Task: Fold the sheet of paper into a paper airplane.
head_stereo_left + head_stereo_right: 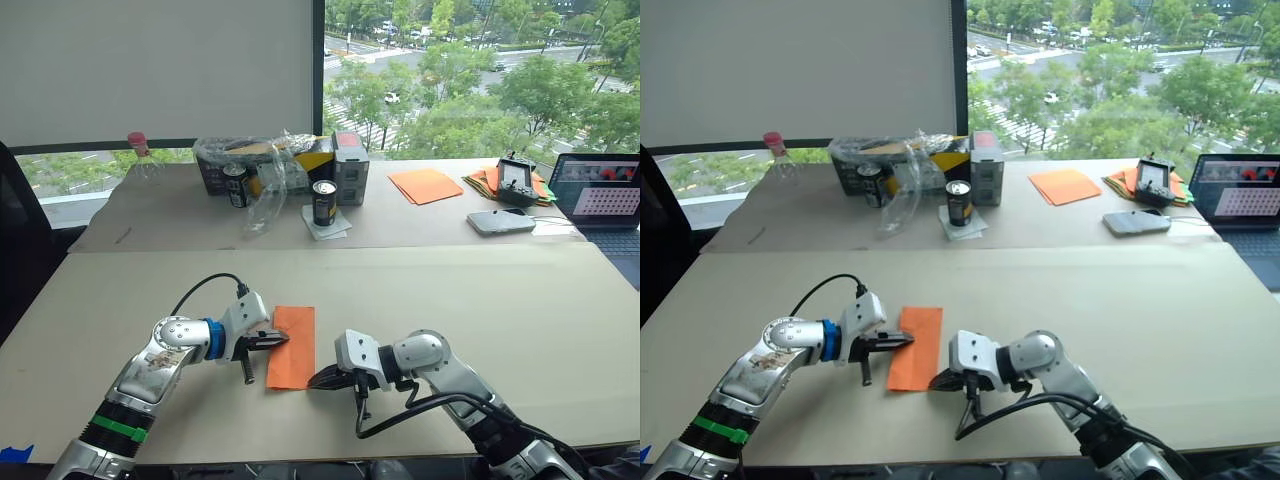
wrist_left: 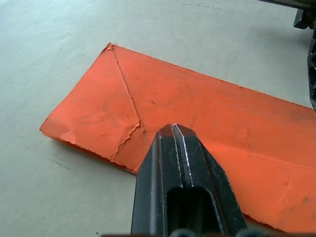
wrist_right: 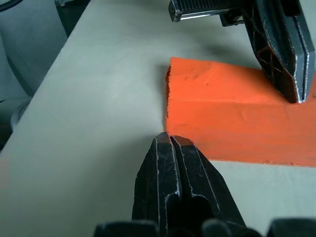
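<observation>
A thin, bright orange sheet of paper (image 1: 292, 346), folded into a narrow strip with diagonal crease lines at one end, lies flat on the near pale beige table (image 1: 480, 310), between the robot's two arms. Its long sides run away from the robot.

The left gripper (image 1: 274, 340) reaches in from the paper's left side, its two black fingers pressed together, with the tip resting on the paper's left edge about midway along the strip. In the left wrist view the closed fingers (image 2: 178, 163) sit over the orange surface just beside the creased corner. The right gripper (image 1: 322, 378) lies low on the table at the paper's near right corner, its black fingers also pressed together, with the tip at that corner; whether it touches the paper cannot be told. Neither gripper pinches the paper.

Beyond the folded paper, on a second table against the window, stand a dark drinks can on a white coaster (image 1: 324, 203), a second dark can (image 1: 236, 185) and a crumpled clear plastic wrapper (image 1: 268, 190) in front of a grey and yellow box (image 1: 335, 165). To the left of these is a clear plastic bottle with a pink cap (image 1: 139, 152). Farther right of the paper on that far table lie smooth orange paper sheets (image 1: 425, 185), a multicoloured paper pile (image 1: 490, 182) with a black device (image 1: 517, 182) on top, a pale grey handset (image 1: 500, 221) and an open laptop (image 1: 608, 195).
</observation>
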Robot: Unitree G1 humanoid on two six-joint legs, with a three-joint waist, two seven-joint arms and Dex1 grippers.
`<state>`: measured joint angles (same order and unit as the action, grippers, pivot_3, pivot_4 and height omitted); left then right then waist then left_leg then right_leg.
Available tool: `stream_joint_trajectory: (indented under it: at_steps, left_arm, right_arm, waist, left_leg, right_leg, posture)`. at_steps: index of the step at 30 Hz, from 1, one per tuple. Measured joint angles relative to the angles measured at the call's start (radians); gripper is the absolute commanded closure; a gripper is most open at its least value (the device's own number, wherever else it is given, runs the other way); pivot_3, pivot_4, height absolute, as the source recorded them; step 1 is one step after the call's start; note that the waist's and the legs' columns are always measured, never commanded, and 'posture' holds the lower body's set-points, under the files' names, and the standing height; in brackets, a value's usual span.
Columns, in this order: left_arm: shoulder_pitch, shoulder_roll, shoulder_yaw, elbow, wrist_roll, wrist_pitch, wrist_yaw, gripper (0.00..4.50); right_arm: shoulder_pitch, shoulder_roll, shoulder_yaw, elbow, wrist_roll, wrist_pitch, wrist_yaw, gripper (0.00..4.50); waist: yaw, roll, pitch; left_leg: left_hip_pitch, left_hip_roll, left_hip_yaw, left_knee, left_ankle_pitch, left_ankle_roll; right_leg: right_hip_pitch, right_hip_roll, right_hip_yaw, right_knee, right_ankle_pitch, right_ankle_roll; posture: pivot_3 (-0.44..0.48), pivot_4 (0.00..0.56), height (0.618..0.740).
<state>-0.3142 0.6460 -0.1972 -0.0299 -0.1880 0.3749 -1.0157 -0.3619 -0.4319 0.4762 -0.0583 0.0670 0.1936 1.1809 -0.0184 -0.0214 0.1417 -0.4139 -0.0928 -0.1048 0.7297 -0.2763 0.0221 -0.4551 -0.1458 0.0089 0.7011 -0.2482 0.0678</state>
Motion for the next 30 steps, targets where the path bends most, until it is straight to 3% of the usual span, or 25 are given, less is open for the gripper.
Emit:
stream_joint_trajectory:
  at_steps: [12,16,22,30]
  left_arm:
    - [-0.008,0.001,0.001,0.019,-0.003,-0.012,-0.034,4.50]
    - [-0.023,-0.004,0.001,0.053,-0.002,-0.038,-0.050,4.50]
    - [-0.024,-0.013,0.003,0.062,-0.004,-0.048,-0.045,4.50]
    - [0.032,-0.003,0.062,0.012,-0.018,-0.014,-0.005,4.50]
  right_arm:
    - [0.000,-0.069,-0.059,-0.142,0.082,0.238,-0.013,4.48]
    - [-0.070,-0.056,-0.104,-0.177,0.101,0.284,-0.079,4.48]
    - [-0.147,0.035,-0.043,-0.031,-0.026,0.236,-0.222,4.48]
    - [-0.178,0.096,0.013,0.106,-0.084,0.168,-0.263,4.48]
  waist:
    - [0.006,0.000,0.000]
    - [0.005,0.000,0.000]
    - [0.005,0.000,0.000]
    - [-0.003,0.000,0.000]
  left_leg:
    - [-0.001,0.000,0.000,0.000,0.000,0.000]
    - [-0.001,0.000,0.000,0.000,0.000,0.000]
    - [-0.001,0.000,0.000,0.000,0.000,0.000]
    - [-0.001,0.000,0.000,0.000,0.000,0.000]
  right_leg:
    - [0.000,-0.001,0.000,-0.001,0.000,0.000]
    - [0.000,0.000,-0.001,0.000,0.000,0.000]
    - [-0.001,0.000,-0.001,0.000,0.000,0.000]
    - [-0.002,0.000,-0.001,0.001,0.000,-0.001]
  posture:
    - [0.000,0.150,0.670]
    - [0.000,0.150,0.670]
    - [0.000,0.150,0.670]
    - [0.000,0.150,0.670]
